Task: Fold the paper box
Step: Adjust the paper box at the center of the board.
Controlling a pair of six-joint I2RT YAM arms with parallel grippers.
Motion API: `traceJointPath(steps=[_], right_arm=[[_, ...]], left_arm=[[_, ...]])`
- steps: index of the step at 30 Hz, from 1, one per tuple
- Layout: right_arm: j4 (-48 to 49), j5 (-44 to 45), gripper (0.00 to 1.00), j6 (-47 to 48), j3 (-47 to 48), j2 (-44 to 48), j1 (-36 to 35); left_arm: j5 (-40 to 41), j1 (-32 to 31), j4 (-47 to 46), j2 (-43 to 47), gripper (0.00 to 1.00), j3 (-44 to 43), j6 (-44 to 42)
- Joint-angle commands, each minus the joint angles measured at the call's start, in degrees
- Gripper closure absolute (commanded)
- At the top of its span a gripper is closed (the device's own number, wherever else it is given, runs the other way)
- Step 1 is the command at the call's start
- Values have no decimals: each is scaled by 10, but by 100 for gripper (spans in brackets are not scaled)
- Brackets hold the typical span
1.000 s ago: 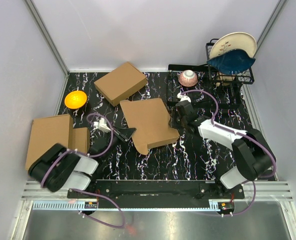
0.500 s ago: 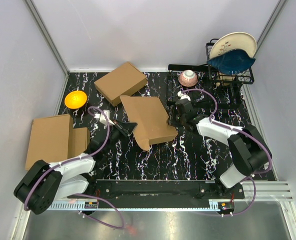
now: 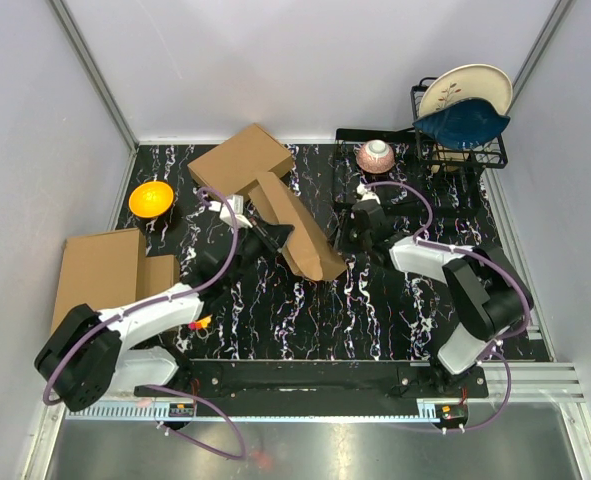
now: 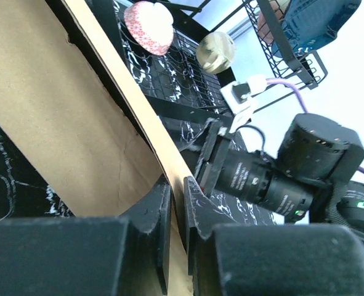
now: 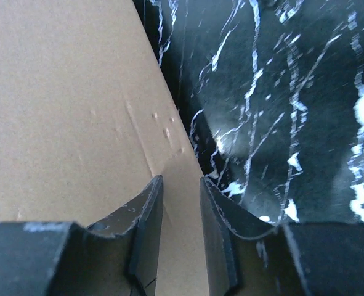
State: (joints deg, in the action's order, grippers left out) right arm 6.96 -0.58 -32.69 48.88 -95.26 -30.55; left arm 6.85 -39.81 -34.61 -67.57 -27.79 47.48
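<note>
Well under way — the paper box point(image 3: 300, 225) stood tilted, walls formed, its edge pinched by the left gripper point(image 4: 177, 185), the right gripper point(image 5: 182, 191) part-spread over a panel; only the lid and its flaps remained to be closed.

Desk point(image 3: 395, 300): black, white-veined.
Far left: orange bowl point(image 3: 151, 198).
Far, left of middle: closed cardboard box point(image 3: 237, 163).
Near left: cardboard boxes point(image 3: 100, 275).
Far right: black dish rack point(image 3: 472, 158).
Middle: paper box point(image 3: 300, 225), tilted steeply.
</note>
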Motion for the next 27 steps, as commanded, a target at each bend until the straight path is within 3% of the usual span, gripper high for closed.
traceJointPath(steps=[1,11,20,27], right_arm=[[-109,-108,63,-7,-48,-55,-30],[-125,-93,61,-8,-34,-27,-28],[-228,-3,56,23,22,86,-7],[-299,51,50,52,83,164,-6]], left_arm=[[-32,-30,74,-46,100,-29,-43],[-15,-40,110,-109,100,-93,-58],[-3,-40,156,-116,96,-137,-86],[6,-40,205,-134,88,-197,-117]])
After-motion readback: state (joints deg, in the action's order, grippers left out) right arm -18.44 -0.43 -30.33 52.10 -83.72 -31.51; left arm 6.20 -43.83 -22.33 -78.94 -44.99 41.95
